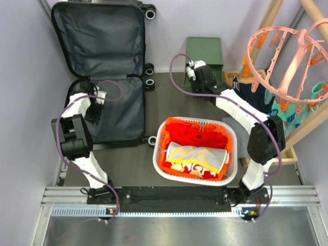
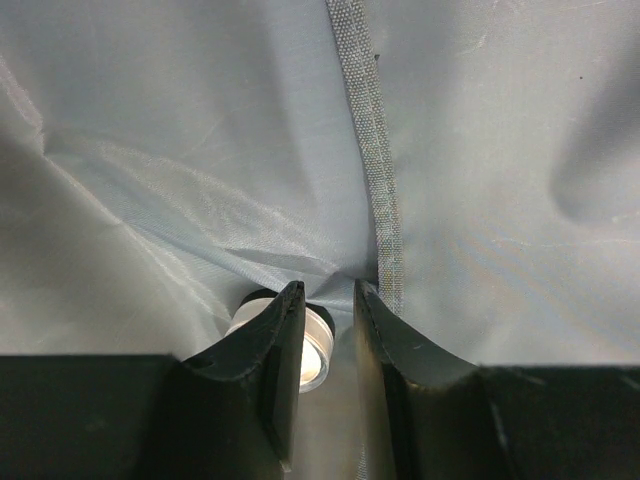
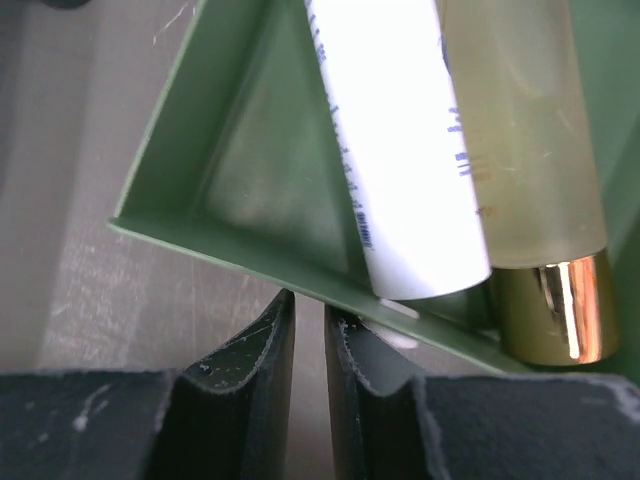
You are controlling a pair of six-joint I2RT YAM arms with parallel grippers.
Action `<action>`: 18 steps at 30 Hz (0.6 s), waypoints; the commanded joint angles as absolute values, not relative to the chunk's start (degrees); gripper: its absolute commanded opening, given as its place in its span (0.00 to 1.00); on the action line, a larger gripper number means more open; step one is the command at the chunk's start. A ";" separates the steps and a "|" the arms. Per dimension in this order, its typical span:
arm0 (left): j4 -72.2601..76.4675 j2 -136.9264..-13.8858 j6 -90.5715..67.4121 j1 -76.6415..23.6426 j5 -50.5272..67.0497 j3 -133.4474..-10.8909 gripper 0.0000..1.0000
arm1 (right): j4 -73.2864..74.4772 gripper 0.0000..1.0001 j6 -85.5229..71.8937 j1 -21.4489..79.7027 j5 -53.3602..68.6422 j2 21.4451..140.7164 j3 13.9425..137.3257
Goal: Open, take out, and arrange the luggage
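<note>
Black hard-shell luggage (image 1: 97,46) is lying wide open. Its lid is leaning up well beyond the left gripper (image 2: 328,290), and its lower half is spreading out flat directly under those jaws. The white laundry basket (image 1: 156,156), heaped with red and orange clothes, is sitting well off to the side of both grippers, touched by neither.

The right gripper (image 3: 308,298) is hovering at the near rim of the green box (image 3: 250,180), which is opening out just ahead of its tips. Those jaws are drawn nearly together, with only a slim gap showing. The rim is meeting them right at the tips, and I cannot tell whether they are nipping it.

The left jaws are standing narrowly apart above the grey lining (image 2: 180,200), with nothing between them. A woven strap (image 2: 375,180) is running away from the right-hand jaw.

Inside the box, beyond the right jaws, a white tube (image 3: 400,150) and a pale bottle (image 3: 530,130) are lying side by side. A small silver round piece (image 2: 315,340) is peeking from behind the left-hand finger.

The case is looking stiff, bulky and probably heavy for these arms. Its lining is looking thin and slippery, likely to stretch or slide out of a pinch. For shifting the case, the rigid shell edge is looking like the surer hold.
</note>
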State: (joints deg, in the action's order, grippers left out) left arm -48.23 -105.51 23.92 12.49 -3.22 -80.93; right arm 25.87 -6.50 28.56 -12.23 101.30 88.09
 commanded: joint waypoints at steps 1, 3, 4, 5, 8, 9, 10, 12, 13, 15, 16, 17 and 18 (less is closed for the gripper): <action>-48.78 -102.48 24.08 12.57 -2.55 -81.21 0.31 | 15.65 0.18 -3.61 25.93 -15.56 105.63 95.96; -48.87 -102.48 24.00 12.57 -2.55 -81.30 0.31 | 15.29 0.18 -2.03 25.23 -15.91 108.79 98.16; -48.87 -102.39 23.99 12.66 -2.55 -81.30 0.31 | 15.47 0.18 -1.59 24.79 -16.08 109.68 100.52; -48.78 -102.22 24.17 12.66 -2.64 -81.30 0.31 | 15.47 0.18 -1.06 24.44 -16.87 110.64 101.59; -48.78 -101.95 24.52 12.66 -3.25 -81.12 0.31 | 13.54 0.18 1.39 22.94 -16.97 113.55 104.41; -48.87 -101.69 24.61 12.66 -3.34 -81.12 0.31 | 12.67 0.18 2.10 22.50 -16.79 114.16 104.85; -48.78 -101.69 24.61 12.57 -3.43 -81.21 0.31 | 11.61 0.18 2.46 21.72 -16.61 115.56 105.98; -48.95 -101.78 24.61 12.66 -3.60 -81.56 0.32 | 11.16 0.18 3.42 21.01 -16.44 117.06 107.75; -49.04 -101.78 24.52 12.57 -3.60 -81.65 0.31 | 10.81 0.18 3.78 20.40 -16.52 117.85 109.41; -49.30 -101.78 24.43 12.57 -3.52 -82.00 0.32 | 9.93 0.18 4.56 19.95 -15.91 119.79 111.09; -49.39 -101.86 24.52 12.57 -3.60 -82.09 0.31 | 9.32 0.18 5.01 19.78 -15.82 120.32 112.22; -49.57 -101.95 24.52 12.66 -3.69 -82.26 0.31 | 7.92 0.18 5.44 19.78 -15.82 121.02 112.58; -49.57 -102.04 24.43 12.57 -3.78 -82.44 0.31 | 7.39 0.18 6.49 19.78 -15.82 121.29 112.94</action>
